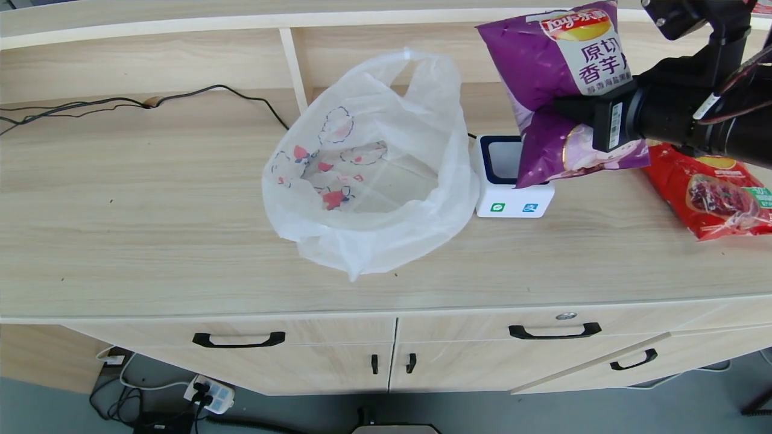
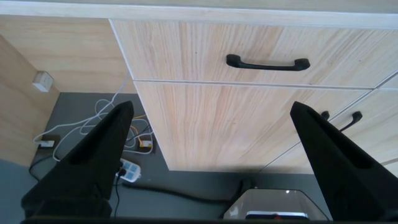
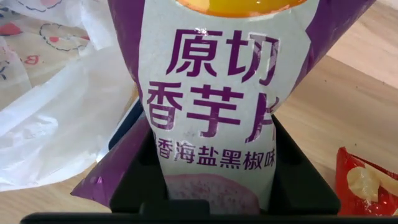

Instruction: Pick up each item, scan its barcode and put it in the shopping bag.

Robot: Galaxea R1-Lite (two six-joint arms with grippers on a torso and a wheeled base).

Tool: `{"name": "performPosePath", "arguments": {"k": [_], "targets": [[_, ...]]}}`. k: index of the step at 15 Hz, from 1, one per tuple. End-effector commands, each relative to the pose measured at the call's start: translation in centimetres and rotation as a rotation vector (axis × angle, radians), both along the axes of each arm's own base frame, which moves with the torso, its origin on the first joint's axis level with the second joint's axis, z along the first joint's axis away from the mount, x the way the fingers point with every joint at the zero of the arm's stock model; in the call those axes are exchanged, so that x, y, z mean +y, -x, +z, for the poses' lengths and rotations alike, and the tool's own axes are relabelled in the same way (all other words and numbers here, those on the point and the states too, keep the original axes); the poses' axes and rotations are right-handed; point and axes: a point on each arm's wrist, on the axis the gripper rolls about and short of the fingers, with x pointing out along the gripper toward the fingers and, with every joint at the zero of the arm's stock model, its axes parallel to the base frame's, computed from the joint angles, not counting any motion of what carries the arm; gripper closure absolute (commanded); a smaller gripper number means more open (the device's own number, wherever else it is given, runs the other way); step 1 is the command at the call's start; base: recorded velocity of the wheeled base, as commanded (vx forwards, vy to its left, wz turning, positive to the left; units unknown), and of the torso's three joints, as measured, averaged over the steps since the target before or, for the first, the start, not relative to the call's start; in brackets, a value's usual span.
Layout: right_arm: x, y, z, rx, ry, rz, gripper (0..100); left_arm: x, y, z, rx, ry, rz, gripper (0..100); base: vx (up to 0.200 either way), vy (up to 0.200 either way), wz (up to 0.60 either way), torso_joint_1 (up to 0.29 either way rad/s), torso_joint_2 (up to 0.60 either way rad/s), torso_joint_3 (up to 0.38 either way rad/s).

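Right pincer (image 1: 568,111): clamped on the purple chip bag (image 1: 558,72) about its middle, at the right of the table (image 1: 120,241).
Grip close up: the right wrist view gave the two black fingers (image 3: 134,171) pressed against either side of the bag (image 3: 211,118), its printed face turned to the camera.
Purple chip bag: held off the table, roughly upright and tilted. In the head view its lower end hung over the dark window of the scanner (image 1: 514,202). Whether bag and scanner touched could not be told.
Scanner: a small white box standing on the table just beside the shopping bag (image 1: 374,181), on that bag's right.
Shopping bag: thin white plastic with a red and blue print, slumped open mid-table. The right wrist view caught its rumpled wall (image 3: 56,112) close behind the chip bag.
Red snack packet (image 1: 711,199): flat on the table to the right of the scanner, partly under the right arm. The right wrist view caught one corner (image 3: 367,186).
Left pincer (image 2: 214,165): spread wide and holding nothing, down below the table top, facing the cabinet front with a black drawer handle (image 2: 267,62).
Black cable (image 1: 120,102): lay along the back left of the table.
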Motion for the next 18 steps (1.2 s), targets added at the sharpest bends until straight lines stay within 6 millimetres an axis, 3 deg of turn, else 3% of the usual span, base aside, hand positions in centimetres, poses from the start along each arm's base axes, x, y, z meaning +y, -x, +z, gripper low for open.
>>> {"name": "performPosePath", "arguments": {"k": [1,4,11,15,18], "targets": [[0.1,1.8,1.2,-0.034,-0.035,0.069,100,0.0,0.0,0.0,0.001,-0.001,0.000,0,0.000,0.000,0.00,0.000,0.00,0.000],[0.3,4.0,1.3,-0.054,-0.067,0.133,100,0.0,0.0,0.0,0.001,-0.001,0.000,0,0.000,0.000,0.00,0.000,0.00,0.000],[-1.5,9.4,0.8,-0.033,-0.191,0.128,100,0.0,0.0,0.0,0.001,-0.001,0.000,0,0.000,0.000,0.00,0.000,0.00,0.000],[-1.5,9.3,-0.1,0.003,-0.197,0.120,100,0.0,0.0,0.0,0.001,-0.001,0.000,0,0.000,0.000,0.00,0.000,0.00,0.000],[-1.1,9.0,0.4,-0.015,-0.206,0.117,100,0.0,0.0,0.0,0.001,-0.001,0.000,0,0.000,0.000,0.00,0.000,0.00,0.000]]}}
